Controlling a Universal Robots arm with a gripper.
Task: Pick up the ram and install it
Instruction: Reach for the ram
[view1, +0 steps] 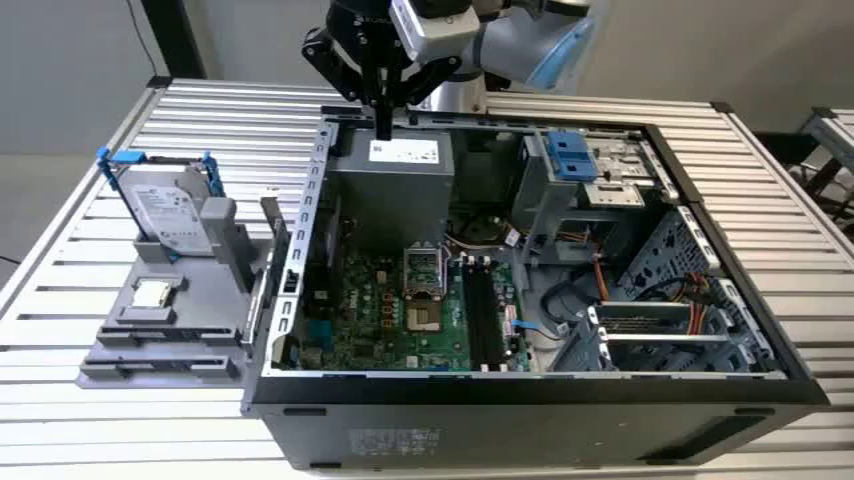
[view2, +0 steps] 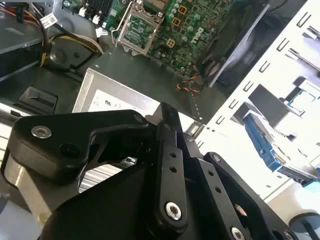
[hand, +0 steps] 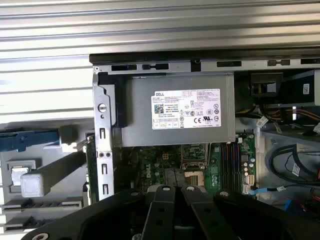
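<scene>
My gripper (view1: 384, 130) hangs over the back left corner of the open computer case (view1: 694, 215). It is just above the grey power supply (view1: 394, 175). Its two black fingers (hand: 167, 200) lie pressed together with nothing visible between them. In the second wrist view the gripper (view2: 172, 122) points at the power supply's label. A thin green board stands on edge just outside the case's left wall (hand: 90, 160); it may be the ram, I cannot tell for certain. The long black slots (view1: 483, 315) lie on the green motherboard (view1: 360, 320), well below and in front of the gripper.
A grey holder (view1: 160, 340) stands on the slatted metal table (view1: 801, 300) at the exterior view's left. It carries an upright silver hard drive in a blue frame (view1: 167, 205) and a small square chip (view1: 151, 293). Drive cages and cables (view1: 654, 300) crowd the case's right half.
</scene>
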